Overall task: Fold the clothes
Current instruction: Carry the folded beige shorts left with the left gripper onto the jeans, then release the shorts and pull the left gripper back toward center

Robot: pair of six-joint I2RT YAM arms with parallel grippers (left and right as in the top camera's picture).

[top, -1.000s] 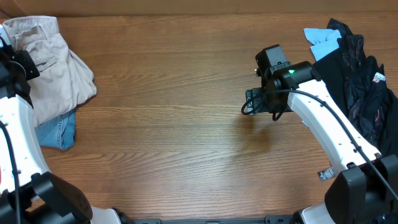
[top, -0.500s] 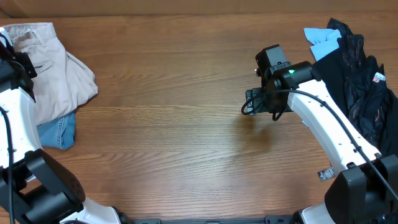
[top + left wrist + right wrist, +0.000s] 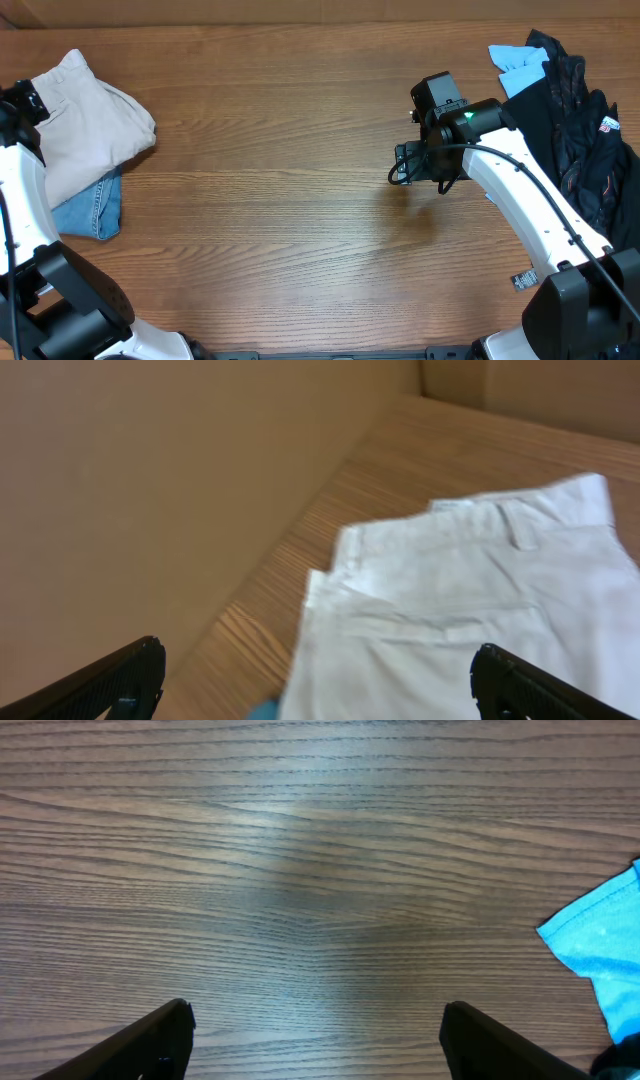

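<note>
The beige khaki shorts [image 3: 90, 125] lie bunched at the table's far left, on top of a smaller pair of denim shorts. In the left wrist view the khaki shorts [image 3: 470, 600] show their waistband and a belt loop, flat on the wood. My left gripper [image 3: 14, 104] hangs at their left edge. Seen from the wrist, the left gripper [image 3: 318, 682] is open, with nothing between its fingers and the cloth lying below. My right gripper [image 3: 403, 168] is open over bare wood right of centre, far from the shorts; its wrist view shows the right gripper [image 3: 315, 1035] empty.
Light-blue denim shorts [image 3: 90, 208] stick out under the khaki pair. A heap of black and sky-blue garments [image 3: 570, 110] fills the back right corner; a sky-blue corner [image 3: 600, 945] shows in the right wrist view. A cardboard wall [image 3: 150, 490] borders the table's left side.
My left gripper has opened and let go of the khaki shorts, which have settled into a smoother heap. The left arm has drawn back to the left. The right arm has not moved.
</note>
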